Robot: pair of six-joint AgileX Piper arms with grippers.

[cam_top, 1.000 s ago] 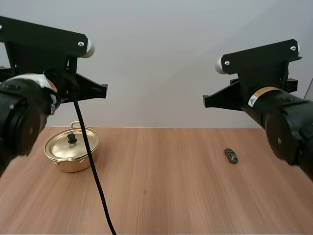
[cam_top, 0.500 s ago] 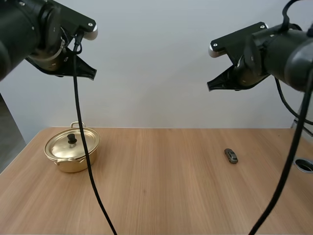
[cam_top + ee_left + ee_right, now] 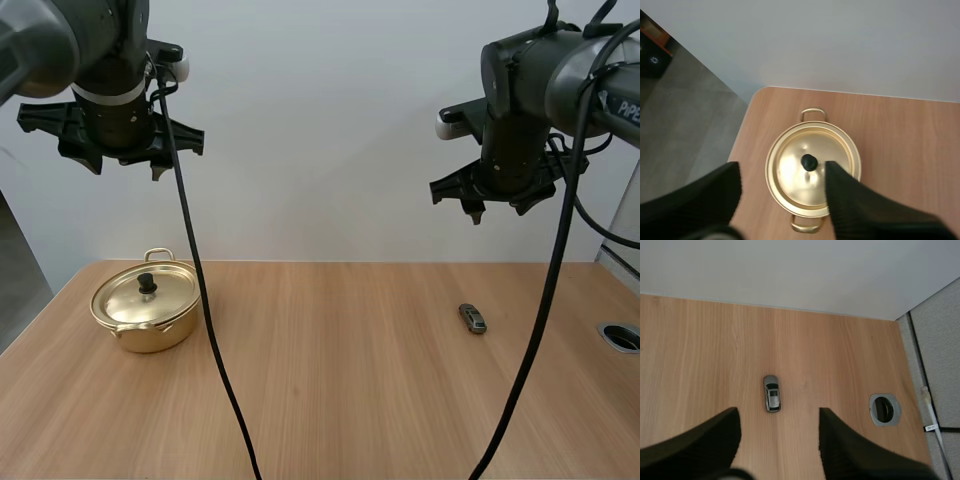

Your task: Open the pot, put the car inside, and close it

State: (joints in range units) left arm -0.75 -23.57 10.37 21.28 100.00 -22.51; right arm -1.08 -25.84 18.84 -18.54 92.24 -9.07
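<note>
The left gripper (image 3: 782,175) hangs high above the left end of the wooden table (image 3: 320,390), its two fingers spread wide with nothing between them. Straight below it stands the gold pot (image 3: 147,306), near the table's left edge. Its lid (image 3: 812,142) is on, with a black knob (image 3: 809,162) at the centre. Well apart to the right, the small grey car (image 3: 473,318) lies on bare wood. The right gripper (image 3: 778,416) hovers high over it, fingers apart and empty. A round grey hole (image 3: 884,409) is set in the table near the car.
</note>
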